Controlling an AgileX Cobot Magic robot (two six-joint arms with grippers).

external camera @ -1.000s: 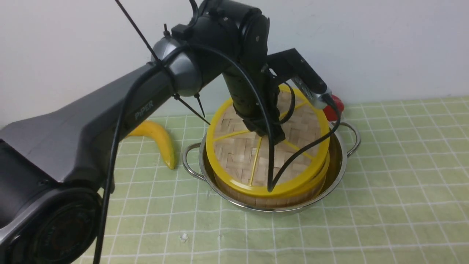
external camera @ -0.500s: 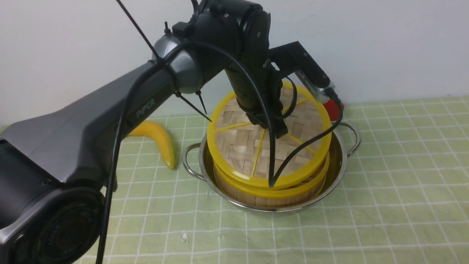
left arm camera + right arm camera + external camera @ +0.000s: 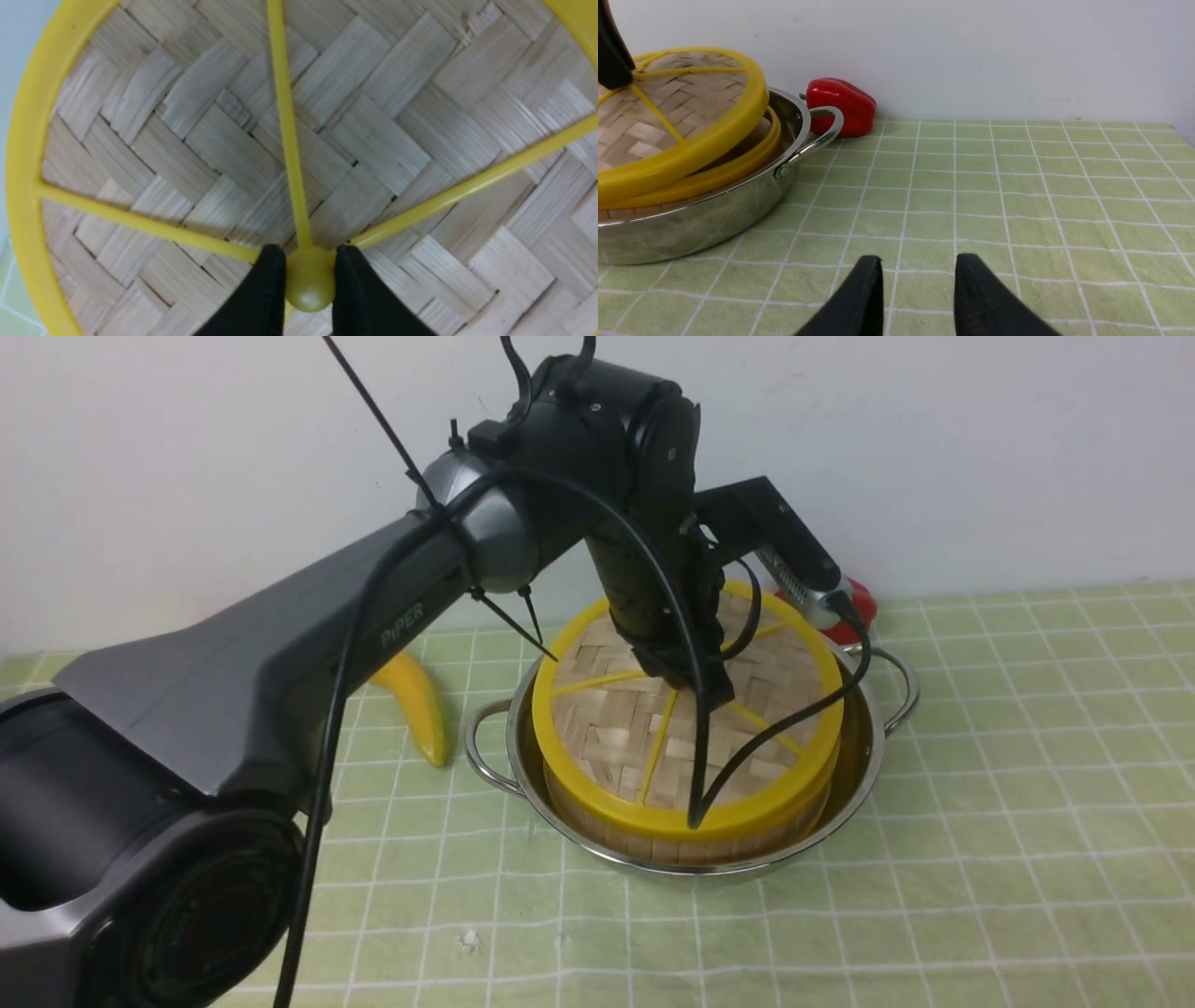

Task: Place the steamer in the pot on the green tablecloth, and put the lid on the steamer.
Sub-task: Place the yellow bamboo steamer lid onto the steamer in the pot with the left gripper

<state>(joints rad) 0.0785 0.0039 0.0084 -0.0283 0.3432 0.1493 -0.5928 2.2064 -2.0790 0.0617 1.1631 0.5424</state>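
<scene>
Clearly a light, stiff lid (image 3: 607, 733): my left end effector (image 3: 310, 255) pinches its hub (image 3: 309, 291); right end effector (image 3: 917, 275) gapes empty.

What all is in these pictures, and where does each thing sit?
tablecloth: one, pale green with white grid, covering the table.
pot: one, shiny steel, on the tablecloth.
steamer: one, wooden sides, yellow rim, inside the pot.
lid: one, woven bamboo, yellow rim and spokes, tilted over the steamer.
banana: one, yellow, left of the pot.
pepper: one, red, behind the pot.
wall: one, white, at the back.
left arm: one, black and grey, reaching over the pot.
left tool: one, black, shut on the lid's hub.
right tool: one, black, open, above bare tablecloth right of the pot.
</scene>
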